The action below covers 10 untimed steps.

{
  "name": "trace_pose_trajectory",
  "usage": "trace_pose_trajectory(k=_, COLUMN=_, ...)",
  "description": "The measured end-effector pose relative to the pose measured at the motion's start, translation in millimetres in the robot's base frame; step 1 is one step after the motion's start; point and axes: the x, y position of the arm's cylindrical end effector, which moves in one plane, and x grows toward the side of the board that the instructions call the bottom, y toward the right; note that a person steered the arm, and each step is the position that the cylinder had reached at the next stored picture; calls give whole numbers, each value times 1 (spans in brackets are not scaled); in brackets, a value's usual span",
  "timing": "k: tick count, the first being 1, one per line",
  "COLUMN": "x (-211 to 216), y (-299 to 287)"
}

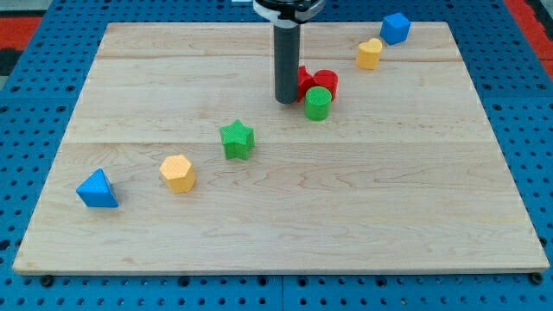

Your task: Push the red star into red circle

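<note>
My tip (286, 100) stands on the board just left of the red star (304, 81), which the rod partly hides. The red star touches the red circle (326, 81) on its left side. A green circle (317, 103) sits right below the red circle, just right of my tip.
A green star (236, 139) lies below and left of my tip. A yellow hexagon (177, 173) and a blue triangle (97, 189) lie at lower left. A yellow heart (370, 53) and a blue block (396, 28) sit at upper right.
</note>
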Motion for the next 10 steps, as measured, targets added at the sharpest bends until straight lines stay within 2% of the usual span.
trace_pose_trajectory(k=2, x=-8, y=-12)
trace_pose_trajectory(k=5, x=-23, y=15)
trace_pose_trajectory(k=7, x=-59, y=-18)
trace_pose_trajectory(k=9, x=-62, y=63)
trace_pose_trajectory(k=10, x=-67, y=58)
